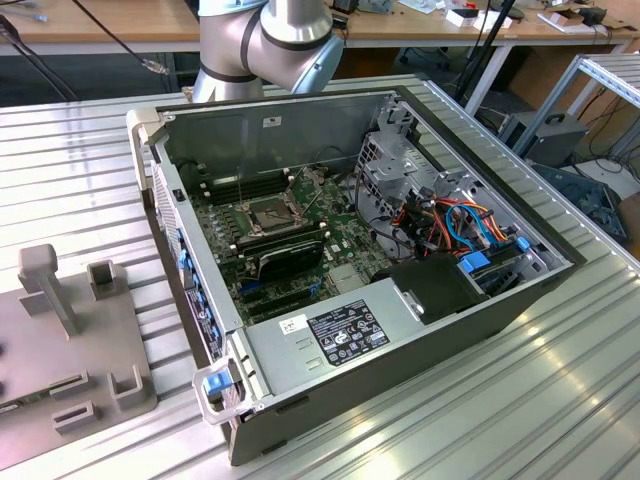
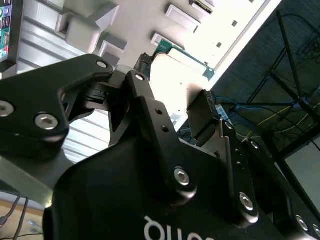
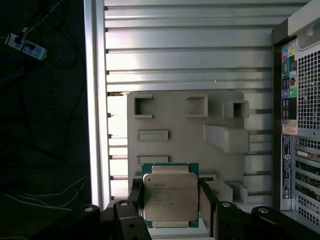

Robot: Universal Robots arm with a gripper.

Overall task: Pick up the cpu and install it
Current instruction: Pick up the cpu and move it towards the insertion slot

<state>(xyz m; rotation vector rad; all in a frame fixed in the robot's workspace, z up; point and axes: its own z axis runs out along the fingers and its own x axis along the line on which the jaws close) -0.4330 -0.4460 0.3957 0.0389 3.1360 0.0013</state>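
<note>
You have one cpu (image 3: 170, 192), clamped by two opposite edges between the gripper's (image 3: 170, 200) two fingers (image 3: 206, 200), hanging over the one grey holder plate (image 3: 175, 116). One computer case (image 1: 420, 340) stands beside it, lid off, its socket (image 1: 270, 212) uncovered.
</note>
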